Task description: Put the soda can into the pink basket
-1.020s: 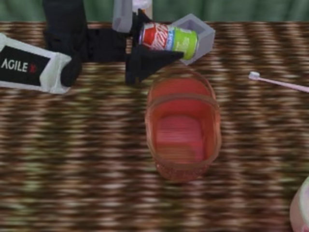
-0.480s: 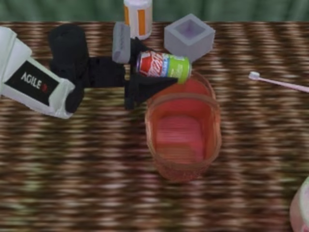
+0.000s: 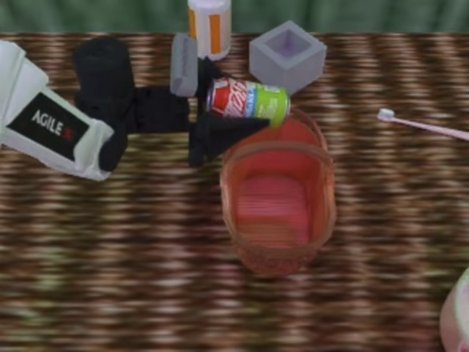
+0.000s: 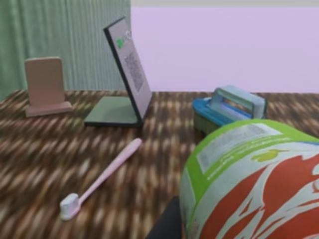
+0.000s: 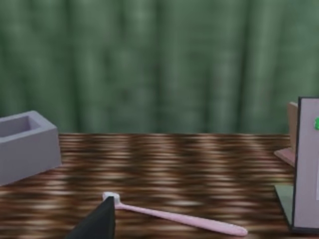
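Observation:
The soda can (image 3: pixel 249 100), red and lime green, is held on its side above the far rim of the pink basket (image 3: pixel 327 205). My left gripper (image 3: pixel 212 103) is shut on the can's red end, reaching in from the left. In the left wrist view the can (image 4: pixel 254 184) fills the lower corner beside one dark finger (image 4: pixel 167 226). The basket stands at the table's middle with its arched handle (image 3: pixel 277 150) across it and nothing showing inside. My right gripper is out of the top view. Its wrist view shows one dark finger (image 5: pixel 99 224) well off centre, holding nothing.
A grey square box (image 3: pixel 287 55) and a white bottle with orange stripes (image 3: pixel 209 26) stand at the back, just behind the can. A pink toothbrush (image 3: pixel 425 126) lies at the right. A pink-white object (image 3: pixel 456 315) sits at the near right corner.
My left gripper has carried the can from over the grey box toward the near side, to the basket's far rim. In the last half second it has hardly moved.

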Available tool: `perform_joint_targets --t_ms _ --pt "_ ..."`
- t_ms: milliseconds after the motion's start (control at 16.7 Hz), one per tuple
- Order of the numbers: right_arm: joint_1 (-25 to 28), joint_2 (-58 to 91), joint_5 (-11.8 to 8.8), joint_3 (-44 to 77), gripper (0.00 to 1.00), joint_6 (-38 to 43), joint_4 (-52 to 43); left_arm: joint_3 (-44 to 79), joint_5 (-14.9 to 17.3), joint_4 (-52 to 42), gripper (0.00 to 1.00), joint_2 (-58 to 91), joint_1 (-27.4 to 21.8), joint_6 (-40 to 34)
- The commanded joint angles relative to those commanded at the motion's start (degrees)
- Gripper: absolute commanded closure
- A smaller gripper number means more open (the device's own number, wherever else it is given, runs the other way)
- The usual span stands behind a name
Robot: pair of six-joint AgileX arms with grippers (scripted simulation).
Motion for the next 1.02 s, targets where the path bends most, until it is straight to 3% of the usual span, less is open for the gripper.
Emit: perform_joint_targets --t_ms 360,1020 --pt "0.0 0.0 0.0 0.0 0.00 0.0 0.0 0.0 0.0 0.0 0.02 0.0 0.0 0.0" --pt "0.3 0.6 0.0 0.6 0.00 -0.3 -0.5 -0.3 -0.4 -0.4 0.00 -0.6 -0.1 -0.2"
